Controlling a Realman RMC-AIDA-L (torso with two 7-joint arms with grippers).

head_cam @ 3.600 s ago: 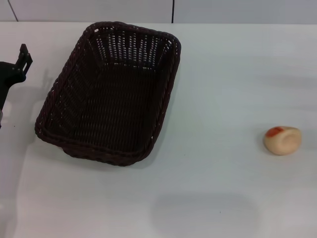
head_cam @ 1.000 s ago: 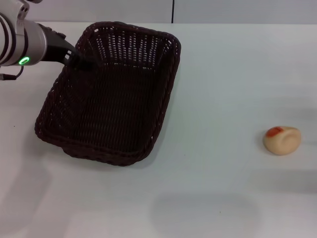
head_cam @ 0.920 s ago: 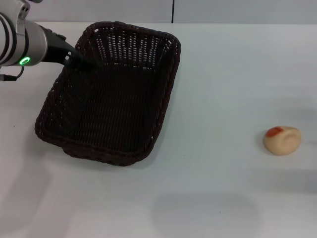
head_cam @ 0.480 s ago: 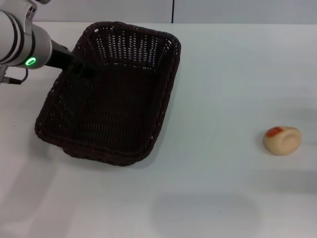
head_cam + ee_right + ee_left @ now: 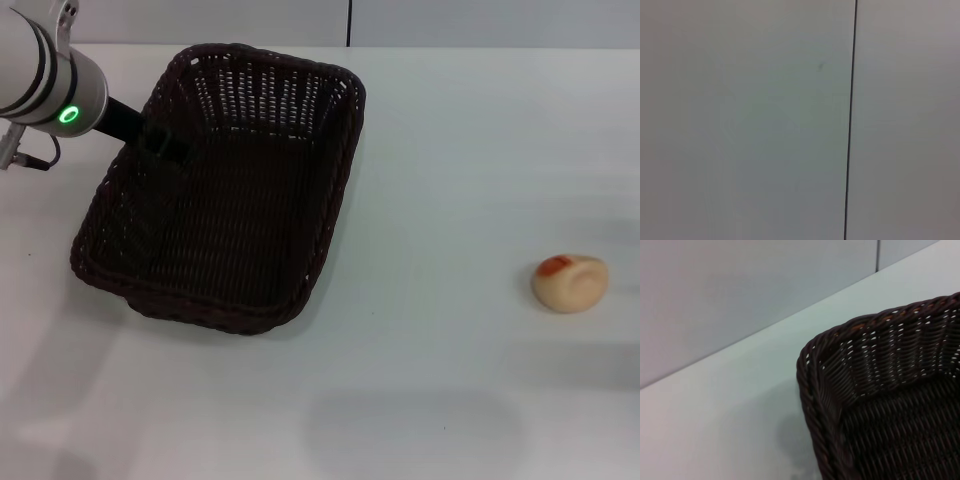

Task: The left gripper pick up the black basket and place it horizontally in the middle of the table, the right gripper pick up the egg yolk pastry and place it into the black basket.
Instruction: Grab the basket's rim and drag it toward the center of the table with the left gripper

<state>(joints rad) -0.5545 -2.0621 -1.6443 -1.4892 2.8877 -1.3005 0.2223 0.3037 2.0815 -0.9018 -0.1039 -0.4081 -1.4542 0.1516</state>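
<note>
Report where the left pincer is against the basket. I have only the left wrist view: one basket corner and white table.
Observer: In the head view the left pincer is at the black basket's left long wall, near its far left corner.
Operator: Give me the pastry's position.
Observer: The egg yolk pastry lies alone on the table, far to the basket's right, nothing touching it.
Operator: Now the right arm.
Observer: The right pincer shows in no view; its wrist camera sees only a plain wall.
</note>
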